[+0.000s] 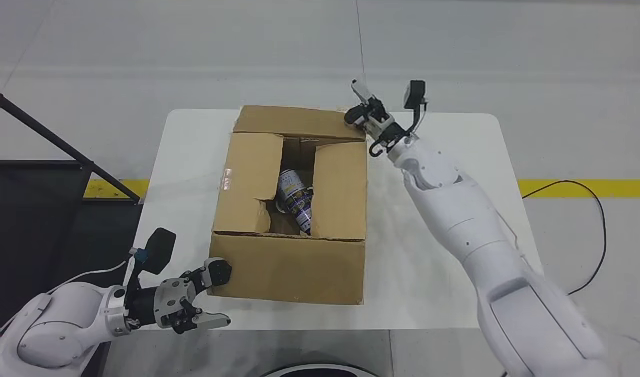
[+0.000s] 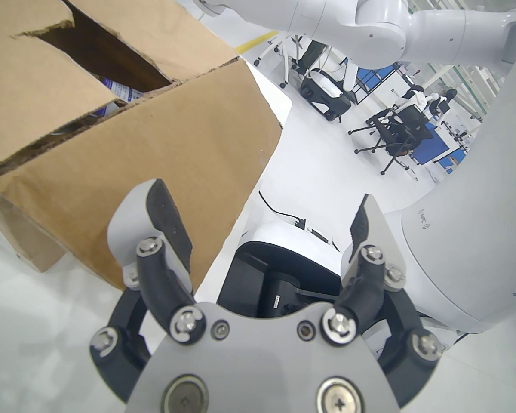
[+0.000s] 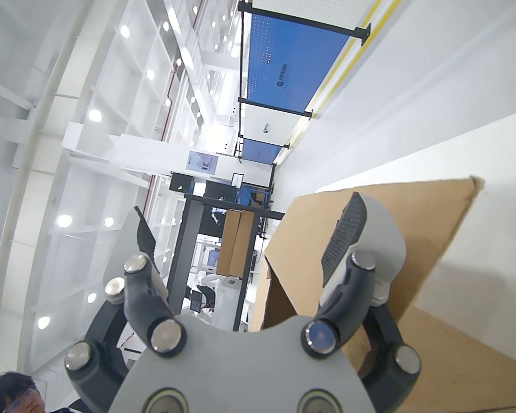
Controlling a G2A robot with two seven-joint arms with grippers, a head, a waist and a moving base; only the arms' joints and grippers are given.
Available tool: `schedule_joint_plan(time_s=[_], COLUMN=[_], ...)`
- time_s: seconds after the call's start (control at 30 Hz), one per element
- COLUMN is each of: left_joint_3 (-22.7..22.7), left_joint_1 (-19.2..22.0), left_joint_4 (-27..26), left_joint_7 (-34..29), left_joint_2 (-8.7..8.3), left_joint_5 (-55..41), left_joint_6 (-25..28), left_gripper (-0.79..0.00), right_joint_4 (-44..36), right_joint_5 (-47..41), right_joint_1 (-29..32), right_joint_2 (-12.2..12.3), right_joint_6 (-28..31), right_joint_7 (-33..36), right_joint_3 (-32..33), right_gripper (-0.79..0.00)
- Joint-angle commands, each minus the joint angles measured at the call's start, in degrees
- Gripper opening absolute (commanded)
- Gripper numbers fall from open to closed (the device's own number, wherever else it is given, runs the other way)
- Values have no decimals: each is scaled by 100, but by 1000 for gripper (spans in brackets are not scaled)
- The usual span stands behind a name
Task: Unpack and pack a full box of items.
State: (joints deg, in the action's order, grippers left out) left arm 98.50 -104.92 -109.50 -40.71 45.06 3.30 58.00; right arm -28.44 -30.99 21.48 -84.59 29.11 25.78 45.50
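A brown cardboard box (image 1: 290,262) stands in the middle of the white table (image 1: 440,227), its top flaps part-open. Through the gap I see a can with a blue and white label (image 1: 292,189) and other items deep inside. My left gripper (image 1: 205,297) is open at the box's near left corner, one finger beside the front wall (image 2: 155,165). My right gripper (image 1: 365,112) is open and empty at the far right corner, next to the far flap (image 3: 413,217).
A black frame and dark panel (image 1: 40,192) stand off the table's left side. A black cable (image 1: 590,237) runs on the floor to the right. Bare tabletop lies to the right of the box.
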Motion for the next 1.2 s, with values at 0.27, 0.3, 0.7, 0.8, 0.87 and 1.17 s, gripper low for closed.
schedule_joint_plan(time_s=[0.27, 0.3, 0.7, 0.8, 0.87, 1.17], left_joint_3=[0, -18, -129, -129, -125, -143], left_joint_1=[0, 8, -31, -43, -49, -56], left_joint_4=[0, -28, -65, -56, -40, 7], left_joint_7=[0, 50, 235, 252, 264, 316], left_joint_2=[0, 6, 13, 6, 2, -17], left_joint_5=[0, 38, 374, 396, 405, 434], left_joint_6=[0, -77, -70, -64, -57, -47], left_gripper=[0, 0, 0, 0, 0, 0], right_joint_4=[421, 439, 578, 607, 629, 745], right_joint_5=[128, 146, 378, 440, 478, 566], right_joint_1=[-139, -146, -165, -181, -195, -230], right_joint_2=[-151, -157, -227, -245, -255, -287], right_joint_6=[64, 80, -74, -191, -271, -454], right_joint_7=[46, 50, -3, 25, 68, 112], right_joint_3=[65, 78, 207, 229, 243, 363], right_gripper=[0, 0, 0, 0, 0, 0])
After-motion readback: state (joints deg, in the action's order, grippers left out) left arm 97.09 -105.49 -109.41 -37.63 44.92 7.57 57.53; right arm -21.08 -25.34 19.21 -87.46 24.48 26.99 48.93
